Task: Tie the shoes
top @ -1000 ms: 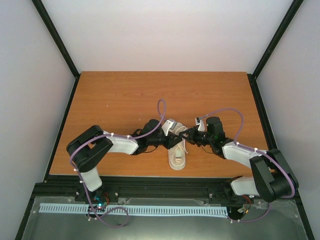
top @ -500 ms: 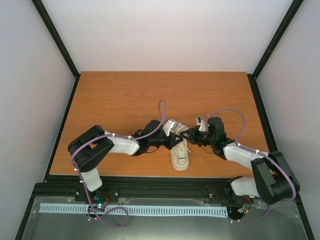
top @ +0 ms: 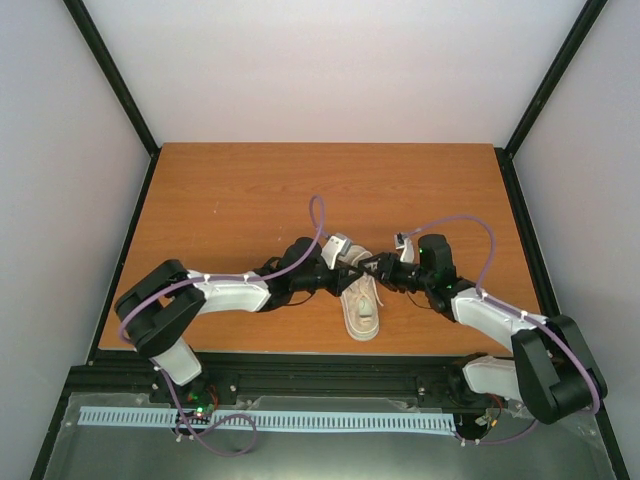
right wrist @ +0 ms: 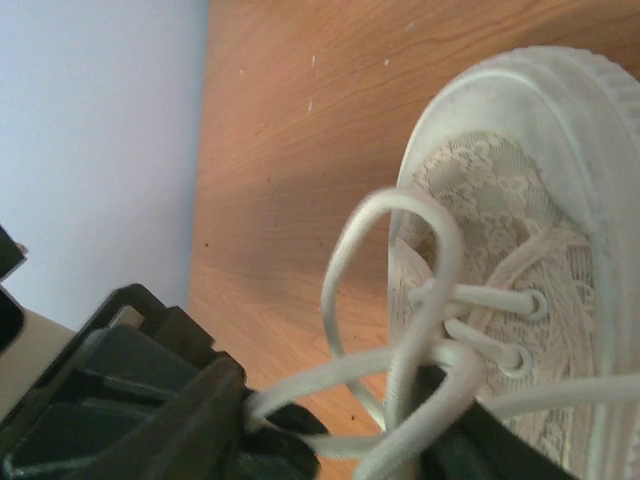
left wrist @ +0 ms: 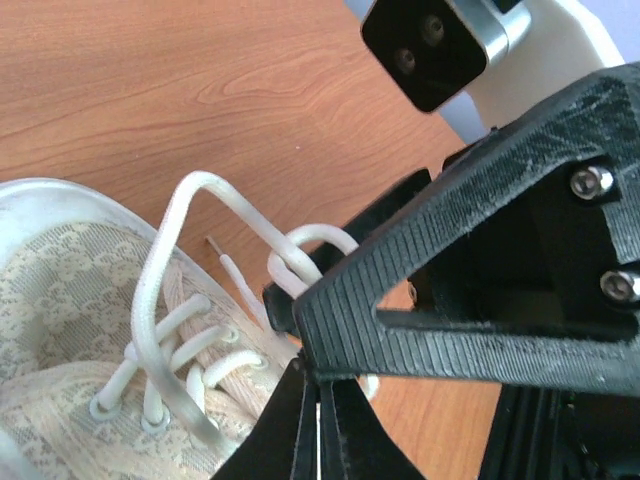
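The cream shoe [top: 360, 312] lies near the table's front edge with its toe toward the back wall. Both grippers meet over its laced top. My left gripper [top: 347, 275] comes in from the left. In the left wrist view its fingers [left wrist: 300, 420] are pressed together, with a white sliver of lace between them. My right gripper [top: 373, 268] comes from the right and stands open. In the right wrist view a lace loop [right wrist: 345, 260] rises off the shoe [right wrist: 520, 190] and strands run between the right gripper's fingers [right wrist: 290, 455]. The right gripper's ribbed finger [left wrist: 450, 290] crosses just above the left's tips.
The shoe rests on a wooden table [top: 230, 200] enclosed by white walls and black corner posts [top: 110, 70]. Purple cables [top: 318, 225] arch over both wrists. A black rail [top: 320, 375] runs along the near edge, between the arm bases.
The right gripper has opened after being shut. The left gripper shut on the lace and has risen a little. The shoe has shifted slightly right.
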Robot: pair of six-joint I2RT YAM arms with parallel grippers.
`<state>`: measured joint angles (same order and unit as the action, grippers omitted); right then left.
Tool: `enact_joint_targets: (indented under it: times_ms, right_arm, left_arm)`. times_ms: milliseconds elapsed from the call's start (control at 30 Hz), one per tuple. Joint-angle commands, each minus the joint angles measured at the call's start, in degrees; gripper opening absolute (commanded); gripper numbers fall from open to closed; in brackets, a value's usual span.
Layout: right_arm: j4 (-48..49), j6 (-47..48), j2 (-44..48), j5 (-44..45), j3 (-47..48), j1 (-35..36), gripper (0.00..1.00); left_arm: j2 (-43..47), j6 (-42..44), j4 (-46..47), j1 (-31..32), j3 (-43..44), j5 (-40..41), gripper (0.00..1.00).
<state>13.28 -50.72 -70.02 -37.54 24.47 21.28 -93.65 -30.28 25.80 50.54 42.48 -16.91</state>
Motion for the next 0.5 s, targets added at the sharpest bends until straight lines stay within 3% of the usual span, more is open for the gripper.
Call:
enact_joint_targets:
  times_ms: [0, 233, 467]
  right_arm:
    - [-7.0, 4.4, 3.0, 2.3, 1.0, -0.3, 0.57]
    - [-13.0, 8.2, 6.7, 5.8, 1.1, -0.9, 0.75]
    - [-12.4, 12.8, 8.8, 4.5, 0.5, -1.0, 0.88]
  left_arm:
    - [4.2, 1.3, -4.9, 0.2, 0.6, 3.1, 0.01]
    - [8.9, 1.9, -14.2, 0.1, 2.7, 2.4, 0.01]
    - [13.2, 4.9, -31.3, -0.2, 8.9, 0.8, 0.01]
